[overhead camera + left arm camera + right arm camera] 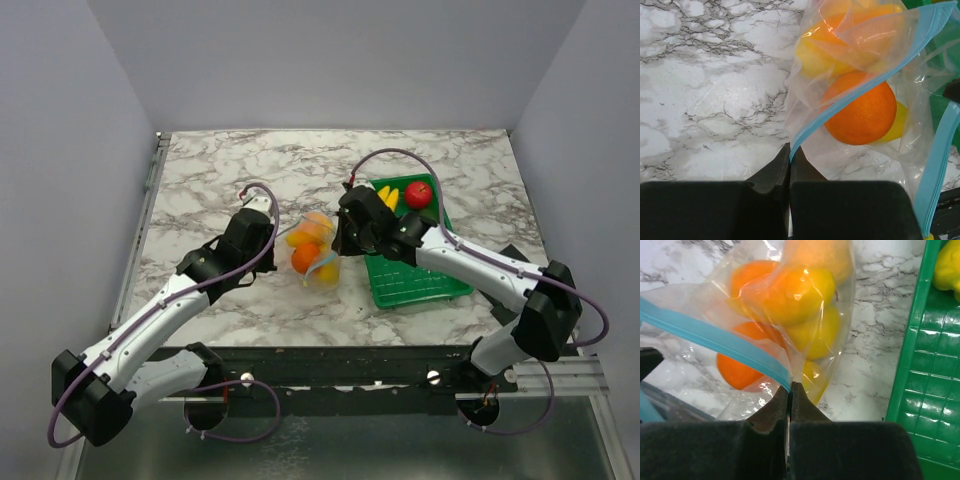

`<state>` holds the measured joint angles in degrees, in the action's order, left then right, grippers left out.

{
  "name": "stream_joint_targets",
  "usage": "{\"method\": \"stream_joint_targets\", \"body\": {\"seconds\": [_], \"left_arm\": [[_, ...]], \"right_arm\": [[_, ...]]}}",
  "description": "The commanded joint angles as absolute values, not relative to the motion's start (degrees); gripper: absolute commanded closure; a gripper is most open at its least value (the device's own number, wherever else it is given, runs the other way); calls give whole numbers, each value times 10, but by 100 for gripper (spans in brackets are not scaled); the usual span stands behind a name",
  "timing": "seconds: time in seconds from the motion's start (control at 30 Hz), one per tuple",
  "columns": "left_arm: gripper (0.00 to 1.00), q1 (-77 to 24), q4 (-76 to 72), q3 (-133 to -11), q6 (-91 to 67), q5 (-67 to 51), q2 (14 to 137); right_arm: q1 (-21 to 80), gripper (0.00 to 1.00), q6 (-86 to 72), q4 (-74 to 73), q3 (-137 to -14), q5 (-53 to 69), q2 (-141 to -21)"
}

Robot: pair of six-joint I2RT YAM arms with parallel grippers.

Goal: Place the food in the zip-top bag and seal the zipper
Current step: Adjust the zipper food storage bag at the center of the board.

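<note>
From above, we see the zip-top bag (pixel 314 252) at the centre of the table (pixel 230 180), holding several fruits. A red fruit (pixel 418 193) and the banana bunch (pixel 388 197) lie in the green tray (pixel 420 280) at the bag's 3 o'clock. The left gripper (pixel 279 244) meets the bag at 9 o'clock and the right gripper (pixel 338 248) at 3.

In the left wrist view, our jaws press together on the zipper (pixel 855 89), with an orange (pixel 865 117) at 1 o'clock.

In the right wrist view, the jaws likewise pinch the blue strip.

With fruit left outside, we judge one pinch should hold the strip taut and level while the other fetches, so nothing rolls out.
</note>
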<state>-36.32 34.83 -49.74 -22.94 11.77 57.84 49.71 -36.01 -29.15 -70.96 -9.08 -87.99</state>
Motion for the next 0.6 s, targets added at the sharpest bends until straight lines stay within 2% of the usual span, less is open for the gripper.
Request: {"method": "stream_joint_targets", "body": {"seconds": [0.0,0.33,0.57], "left_arm": [[100,-360,328,-517,-230,108,561],[100,-360,330,-572,-211,135,529],[100,-360,343,-601,-183,184,531]], "right_arm": [[497,99,-340,-298,-754,-100,-836],[497,99,-335,-302,-783,-137,-786],[496,99,-353,-279,-767,-143,-802]]}}
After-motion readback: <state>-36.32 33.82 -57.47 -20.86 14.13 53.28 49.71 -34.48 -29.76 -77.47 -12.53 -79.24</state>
